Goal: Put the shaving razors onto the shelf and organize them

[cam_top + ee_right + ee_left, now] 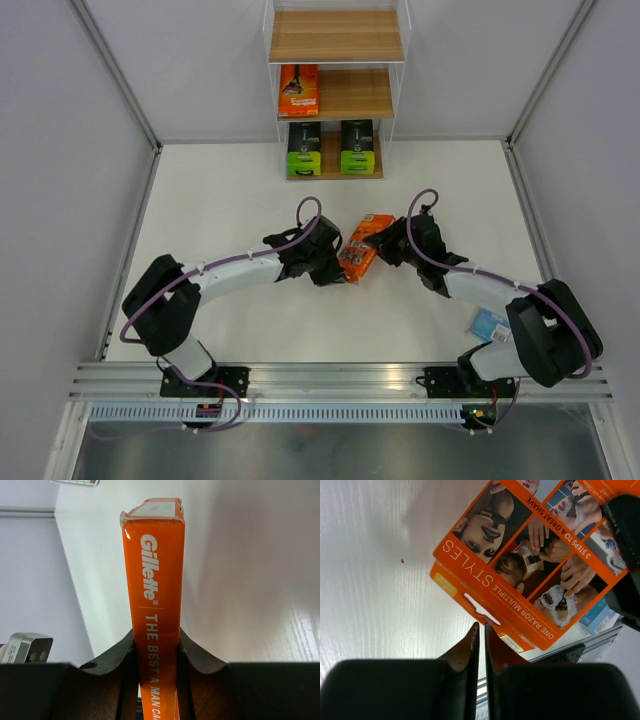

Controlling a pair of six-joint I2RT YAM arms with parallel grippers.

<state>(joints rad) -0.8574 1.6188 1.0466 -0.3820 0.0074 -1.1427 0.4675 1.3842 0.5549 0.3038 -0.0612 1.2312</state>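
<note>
Top: shelf (336, 50) far centre, orange pack (298, 90) on middle board, two green packs (304, 148) (357, 147) bottom; second orange pack (360, 250) mid-surface.
Left wrist: left gripper (481, 630) closed on its hang tab.
Right wrist: right gripper (155, 637) clamped on its edge.

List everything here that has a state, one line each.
held orange pack: clamped in right pincer, not shelved.
right pincer: shut on held orange pack.
left pincer: shut on that pack's hang tab.
shelved orange pack: upright on middle board.
left green pack: upright on bottom board.
right green pack: upright on bottom board.
blue pack: flat on table, partly hidden.
shelf: top board bare.
</note>
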